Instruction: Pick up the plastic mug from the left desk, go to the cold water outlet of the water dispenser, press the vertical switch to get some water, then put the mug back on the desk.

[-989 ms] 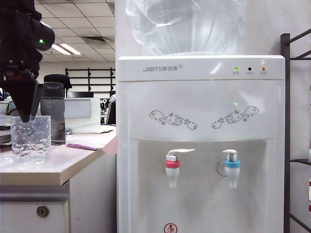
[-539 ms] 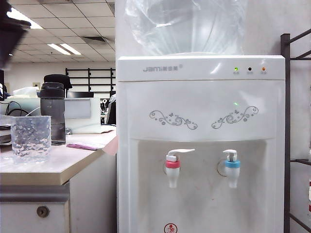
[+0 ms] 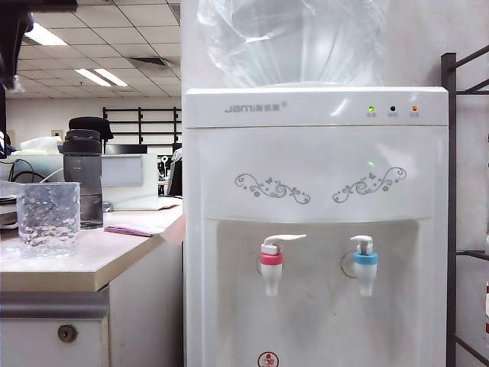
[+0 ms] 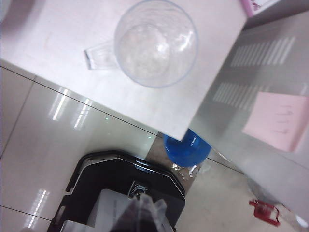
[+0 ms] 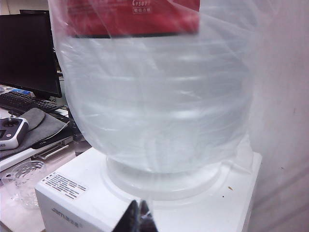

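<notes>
The clear dimpled plastic mug [image 3: 48,218] stands upright on the cream left desk [image 3: 99,260]. From above, the left wrist view shows the mug [image 4: 155,43] with its handle [image 4: 99,55] out to one side. My left gripper [image 4: 145,212] is shut and empty, well above the mug and off to the side of the desk. In the exterior view its arm [image 3: 14,38] is only a dark shape in the top left corner. My right gripper [image 5: 138,215] is shut and empty, pointing at the bottle on the water dispenser [image 3: 313,191]. The cold water outlet [image 3: 365,264] carries its vertical switch [image 3: 362,244].
A dark grey lidded bottle [image 3: 82,180] stands behind the mug. The red-collared tap [image 3: 271,266] is left of the blue one. The big clear water bottle [image 5: 154,96] fills the right wrist view. A blue bottle [image 4: 187,147] and a black base [image 4: 125,186] are on the floor.
My left gripper was down at the mug's rim a second ago; it has risen clear to the top left, rolled and shut. The mug stayed on the desk.
</notes>
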Controlling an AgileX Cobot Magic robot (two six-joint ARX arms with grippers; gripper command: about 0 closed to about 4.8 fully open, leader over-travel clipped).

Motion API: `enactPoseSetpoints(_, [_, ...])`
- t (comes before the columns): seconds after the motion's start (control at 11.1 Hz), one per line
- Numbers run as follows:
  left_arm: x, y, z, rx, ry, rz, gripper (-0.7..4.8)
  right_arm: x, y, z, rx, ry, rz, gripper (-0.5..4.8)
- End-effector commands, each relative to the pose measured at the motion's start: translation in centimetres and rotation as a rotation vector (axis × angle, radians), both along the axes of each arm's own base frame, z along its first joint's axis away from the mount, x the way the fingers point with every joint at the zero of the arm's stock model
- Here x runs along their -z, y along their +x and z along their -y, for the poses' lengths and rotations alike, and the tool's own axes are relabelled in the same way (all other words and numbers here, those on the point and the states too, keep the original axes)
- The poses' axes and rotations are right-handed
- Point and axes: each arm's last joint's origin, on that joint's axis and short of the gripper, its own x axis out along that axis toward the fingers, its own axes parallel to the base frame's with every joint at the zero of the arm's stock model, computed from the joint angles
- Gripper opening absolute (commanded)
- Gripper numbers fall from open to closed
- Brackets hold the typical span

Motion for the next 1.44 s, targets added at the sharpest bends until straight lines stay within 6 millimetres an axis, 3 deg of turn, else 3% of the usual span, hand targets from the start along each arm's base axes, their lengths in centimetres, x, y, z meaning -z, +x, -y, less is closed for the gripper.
enactPoseSetpoints(0.09, [-0.6,-0.4,0.2,0.099,-0.032,0.037,-0.05,-0.3,-0.1,0.0,-0.002,0.002,0.018,-0.05])
enactPoseSetpoints(0.27, [-1.2,-0.1,0.8,0.122,0.07,0.13,-0.06,-0.3,-0.1,0.0,-0.002,0.002,0.019,-0.05])
enactPoseSetpoints(0.45, [-3.0,-1.0,0.9,0.13,0.13,0.304,-0.06,-0.3,-0.1,0.0,-0.004,0.002,0.018,-0.05])
enactPoseSetpoints(0.54, [-3.0,-1.4,0.8,0.147,0.139,0.325,-0.06,-0.3,-0.1,0.0,-0.003,0.001,0.017,-0.05])
enactPoseSetpoints(0.72, [-1.9,-2.1,0.7,0.187,0.156,0.361,-0.06,-0.3,-0.1,0.0,-0.003,0.002,0.018,-0.05])
enactPoseSetpoints(0.9, [0.1,-4.3,0.5,0.177,0.149,0.461,-0.06,-0.3,-0.1,0.0,-0.004,0.003,0.018,-0.05])
enactPoseSetpoints(1.08, [1.7,-6.0,0.2,0.173,0.157,0.506,-0.06,0.5,-0.2,-0.3,-0.118,-0.013,-0.062,-0.05])
enactPoseSetpoints(1.26, [2.0,-6.0,0.2,0.173,0.172,0.492,-0.05,1.9,-0.4,-0.5,-0.192,-0.067,-0.178,-0.05])
enactPoseSetpoints(1.44, [2.1,-6.0,0.1,0.159,0.195,0.484,-0.05,2.0,-0.7,-0.7,-0.304,-0.084,-0.177,-0.05])
